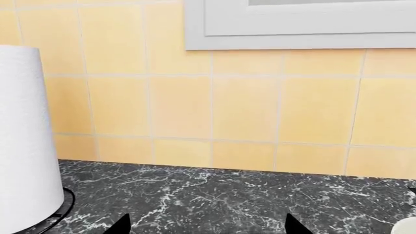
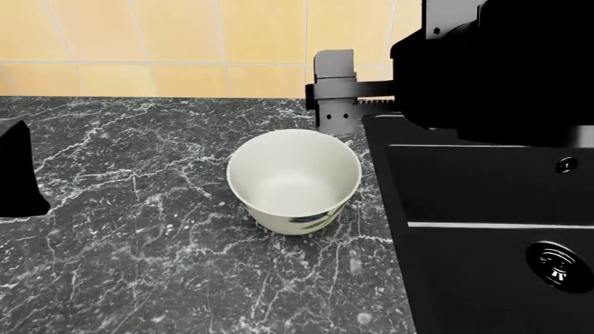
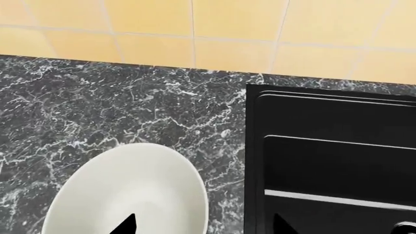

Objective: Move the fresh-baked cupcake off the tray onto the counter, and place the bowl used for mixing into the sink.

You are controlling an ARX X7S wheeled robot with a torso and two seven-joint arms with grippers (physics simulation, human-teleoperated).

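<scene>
Veined dark counter (image 2: 139,243) under yellow wall tiles (image 2: 139,35), both arms' fingers spread apart, empty.

We look across the counter (image 1: 227,200), its dark marble surface veined in white, toward a wall of yellow tiles (image 1: 247,107) with pale grout lines. A tall white paper towel roll (image 1: 23,136) stands upright on the counter close to us, on a dark round base (image 1: 65,207) that shows under its lower edge. High on the wall we see the lower part of a grey-white window frame (image 1: 299,29). Two black fingertips (image 1: 122,225) of the left gripper (image 1: 209,226) poke into the picture, set well apart with bare counter between them. A small white curved edge (image 1: 406,226) shows at one corner; we cannot tell what it is.
</scene>
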